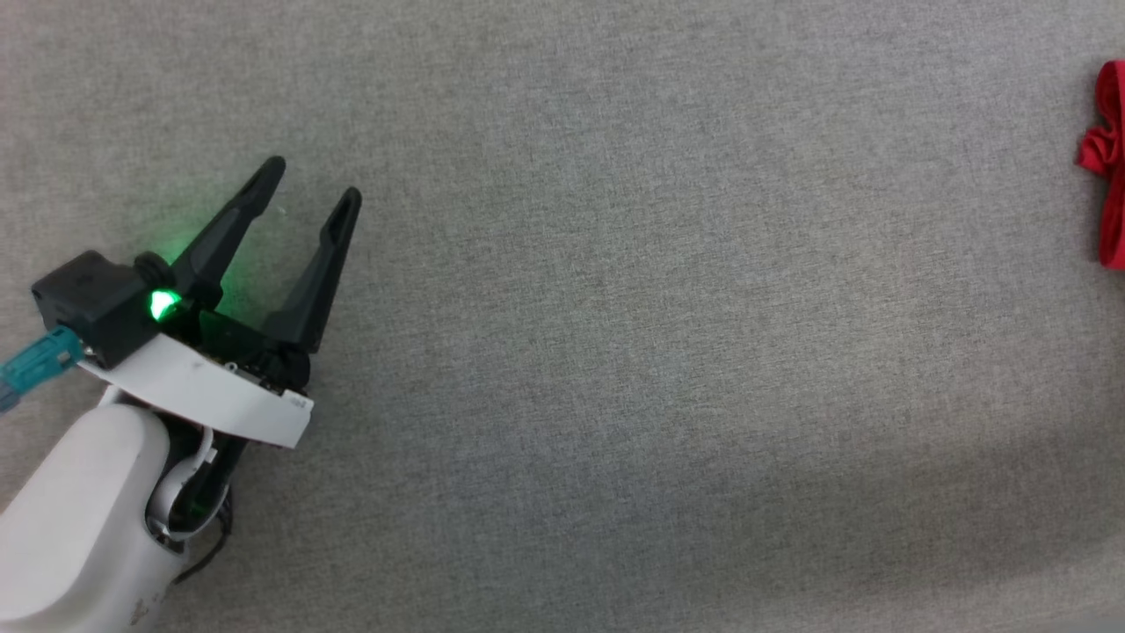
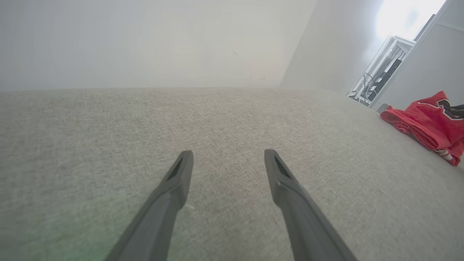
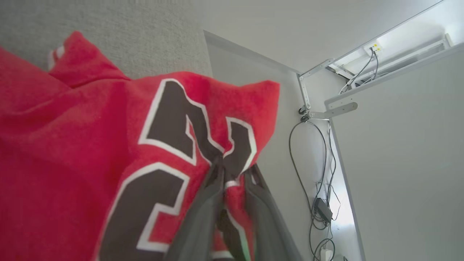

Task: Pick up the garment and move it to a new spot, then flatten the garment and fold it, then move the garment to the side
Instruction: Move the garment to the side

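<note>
A: Arm pose?
B: My L claw [image 1: 314, 180] is low over the grey cloth [image 1: 615, 352], fingers wide apart, empty. Garment [image 1: 1109, 158] bunched well off to its right.
A: R side?
B: R claw [image 3: 233, 166] pinched on garment fabric, at the black number.

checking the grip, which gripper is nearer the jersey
Right. The right gripper has the jersey between its fingers; the left gripper hangs open over the grey surface, far from it.

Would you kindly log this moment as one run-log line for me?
left gripper: jaws open, empty, over grey surface | right gripper: jaws pinching garment at its number
</note>
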### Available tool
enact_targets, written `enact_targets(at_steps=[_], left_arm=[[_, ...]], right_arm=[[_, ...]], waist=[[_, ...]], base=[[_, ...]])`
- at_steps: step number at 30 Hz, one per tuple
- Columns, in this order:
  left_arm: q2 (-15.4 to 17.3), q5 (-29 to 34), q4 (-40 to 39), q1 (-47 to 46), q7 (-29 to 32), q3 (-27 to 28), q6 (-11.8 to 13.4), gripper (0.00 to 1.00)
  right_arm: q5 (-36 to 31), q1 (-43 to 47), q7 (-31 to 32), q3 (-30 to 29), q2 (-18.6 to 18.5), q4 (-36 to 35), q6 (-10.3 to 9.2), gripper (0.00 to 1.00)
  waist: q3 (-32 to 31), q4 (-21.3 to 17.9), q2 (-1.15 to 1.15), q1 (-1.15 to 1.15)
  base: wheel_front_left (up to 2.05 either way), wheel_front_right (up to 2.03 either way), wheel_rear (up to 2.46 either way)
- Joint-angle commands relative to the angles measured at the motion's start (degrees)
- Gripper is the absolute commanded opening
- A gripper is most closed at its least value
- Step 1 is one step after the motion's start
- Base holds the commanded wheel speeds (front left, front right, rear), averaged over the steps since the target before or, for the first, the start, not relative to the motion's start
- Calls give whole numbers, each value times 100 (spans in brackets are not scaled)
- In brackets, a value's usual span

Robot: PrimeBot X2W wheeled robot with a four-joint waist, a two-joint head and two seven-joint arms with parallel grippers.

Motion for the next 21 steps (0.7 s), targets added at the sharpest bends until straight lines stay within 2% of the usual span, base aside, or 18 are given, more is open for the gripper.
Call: enact_targets(at_steps=[1,2,9,15,21], left_arm=[[48,-49,247,188,55,15,19,100],[44,-46,242,208,53,24,19,100],[-99,-22,233,360,36,126,18,100],[-235,34,292,538,34,242,17,100],[-428,98,404,902,34,415,17,100]], right_arm=[[-113,-86,-128,-137,66,91,-12,90],[-165,-99,-179,-209,77,145,-12,100],[-361,-269,-490,-326,155,353,-12,100],[-134,-363,-805,-210,294,426,-12,100],[288,-368,-1350,107,700,564,-12,100]], waist=[[-49,27,0,0],[-80,40,0,0],[-430,170,0,0],[-814,332,0,0],[-1403,593,0,0]], base=[[0,0,0],[0,0,0],[0,0,0],[0,0,0],[0,0,0]])
